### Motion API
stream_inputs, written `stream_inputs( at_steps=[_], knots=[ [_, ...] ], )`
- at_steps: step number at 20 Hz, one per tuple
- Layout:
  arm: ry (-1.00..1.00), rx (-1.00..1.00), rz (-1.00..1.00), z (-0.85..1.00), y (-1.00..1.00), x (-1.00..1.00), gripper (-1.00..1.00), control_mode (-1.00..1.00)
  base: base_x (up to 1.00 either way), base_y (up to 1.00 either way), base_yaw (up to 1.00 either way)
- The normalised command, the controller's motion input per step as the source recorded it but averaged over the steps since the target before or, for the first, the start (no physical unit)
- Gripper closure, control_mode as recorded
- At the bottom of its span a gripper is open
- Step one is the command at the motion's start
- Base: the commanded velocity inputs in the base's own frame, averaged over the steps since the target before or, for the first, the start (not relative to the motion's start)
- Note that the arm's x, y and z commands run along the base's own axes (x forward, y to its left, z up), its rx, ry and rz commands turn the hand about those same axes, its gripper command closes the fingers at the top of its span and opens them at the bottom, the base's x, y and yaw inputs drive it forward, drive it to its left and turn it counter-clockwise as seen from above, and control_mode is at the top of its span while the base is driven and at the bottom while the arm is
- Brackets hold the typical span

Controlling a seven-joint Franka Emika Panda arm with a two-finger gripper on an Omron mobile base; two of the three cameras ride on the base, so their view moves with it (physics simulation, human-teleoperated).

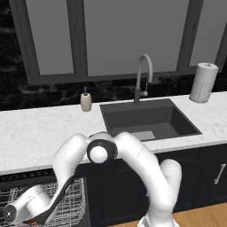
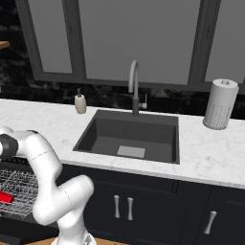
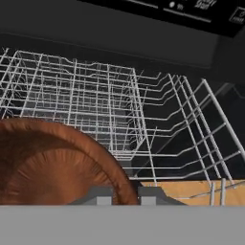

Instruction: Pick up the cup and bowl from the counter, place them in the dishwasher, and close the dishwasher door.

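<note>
My gripper (image 3: 125, 195) is shut on the near rim of the reddish-brown bowl (image 3: 52, 162), which fills the lower left of the hand view. The bowl hangs over the white wire rack (image 3: 95, 100) of the open dishwasher (image 1: 73, 199), below its dark control strip (image 3: 182, 9). A red cup (image 2: 5, 197) lies in the rack at the left edge of the right base view. The arm reaches down from the white marble counter (image 1: 40, 128), with its hand (image 1: 20, 212) low over the rack. The dishwasher door is partly in view.
A dark sink (image 1: 146, 117) with a grey faucet (image 1: 142, 75) is set in the counter. A beige soap dispenser (image 1: 86, 101) stands left of it and a paper towel roll (image 1: 203, 82) at the far right. Dark cabinet doors (image 2: 122, 208) lie under the sink.
</note>
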Motion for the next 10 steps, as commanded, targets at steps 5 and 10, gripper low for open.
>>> stream_inputs(
  at_steps=[5, 10],
  knots=[
    [-0.33, 0.00, -0.13, -0.64, 0.01, -0.04, 1.00, -1.00, 0.00, 0.00, 0.00],
    [-0.18, 0.01, 0.00, -0.30, -0.30, 0.00, 1.00, -1.00, 0.00, 0.00, 0.00]
  ],
)
